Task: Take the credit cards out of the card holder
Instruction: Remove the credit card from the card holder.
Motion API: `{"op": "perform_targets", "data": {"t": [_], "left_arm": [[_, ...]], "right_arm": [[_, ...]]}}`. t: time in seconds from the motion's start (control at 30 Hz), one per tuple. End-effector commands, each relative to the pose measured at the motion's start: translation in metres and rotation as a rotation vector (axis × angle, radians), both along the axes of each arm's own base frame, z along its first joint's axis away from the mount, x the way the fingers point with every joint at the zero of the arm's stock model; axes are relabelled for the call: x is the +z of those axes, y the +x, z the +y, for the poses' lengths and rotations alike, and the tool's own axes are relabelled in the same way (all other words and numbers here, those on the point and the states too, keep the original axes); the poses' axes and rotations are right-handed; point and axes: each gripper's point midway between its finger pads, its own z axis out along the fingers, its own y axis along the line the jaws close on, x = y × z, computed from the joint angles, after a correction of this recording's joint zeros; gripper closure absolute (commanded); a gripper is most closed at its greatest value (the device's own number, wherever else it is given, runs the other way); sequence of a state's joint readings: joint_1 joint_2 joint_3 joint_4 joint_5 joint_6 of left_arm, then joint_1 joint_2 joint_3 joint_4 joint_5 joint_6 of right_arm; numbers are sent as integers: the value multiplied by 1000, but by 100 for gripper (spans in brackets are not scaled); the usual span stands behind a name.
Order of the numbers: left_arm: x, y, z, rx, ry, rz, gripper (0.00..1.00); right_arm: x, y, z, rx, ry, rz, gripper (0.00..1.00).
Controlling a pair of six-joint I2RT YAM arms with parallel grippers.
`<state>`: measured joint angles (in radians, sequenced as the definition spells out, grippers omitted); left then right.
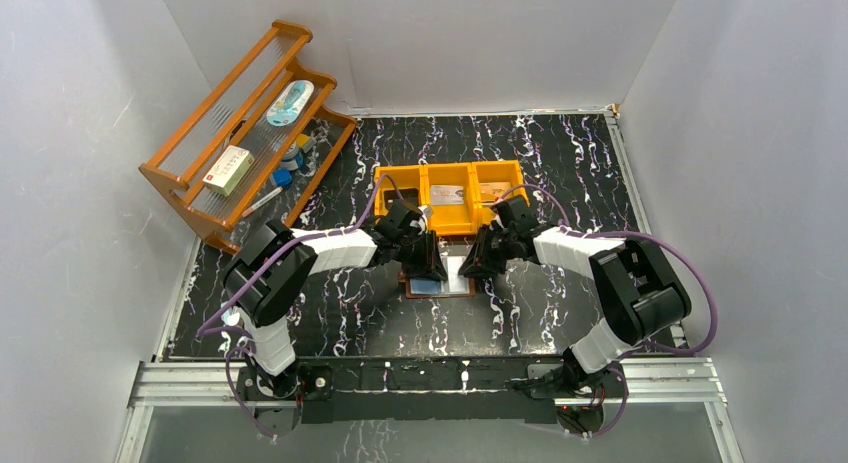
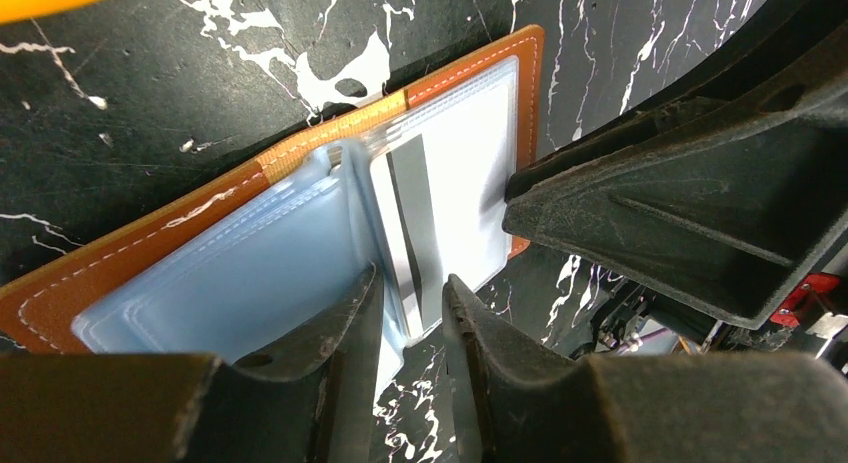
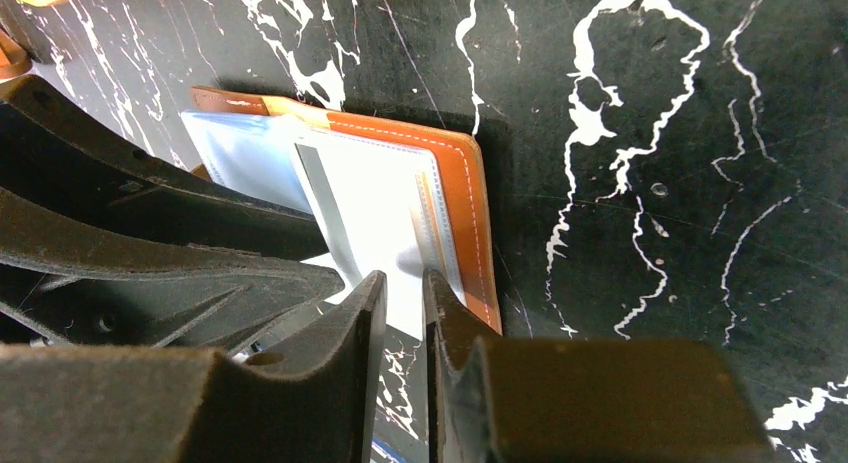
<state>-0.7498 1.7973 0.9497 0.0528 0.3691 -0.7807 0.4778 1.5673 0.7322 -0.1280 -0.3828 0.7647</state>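
Top external: bin (image 1: 405,198) behind holder (image 1: 440,285).

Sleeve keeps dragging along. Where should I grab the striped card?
Grip the card by its striped long edge, which faces the holder's middle. Come from the holder's middle with the right gripper, pinching top and bottom faces, since it lies flat.

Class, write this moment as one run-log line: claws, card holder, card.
card holder: lying open | striped card: in its pocket | left claw: slightly open at card's edge | right claw: slightly open at card's edge
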Motion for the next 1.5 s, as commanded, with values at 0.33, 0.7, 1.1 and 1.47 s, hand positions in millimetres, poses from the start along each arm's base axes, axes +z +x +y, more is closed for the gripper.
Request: {"op": "perform_targets", "data": {"t": [0.33, 0.7, 1.1, 1.47], "left_arm": [[3, -4, -8, 26, -70, 32, 93], [7, 0, 8, 37, 24, -3, 100], [15, 3, 13, 55, -5, -21, 100], [-6, 5, 6, 168, -42, 72, 70]], "right_arm": [[-22, -15, 1, -22, 18, 87, 79], [-30, -12, -14, -72, -69, 77, 79], [-15, -5, -4, -38, -21, 34, 79], [-24, -16, -5, -50, -7, 77, 77]]}}
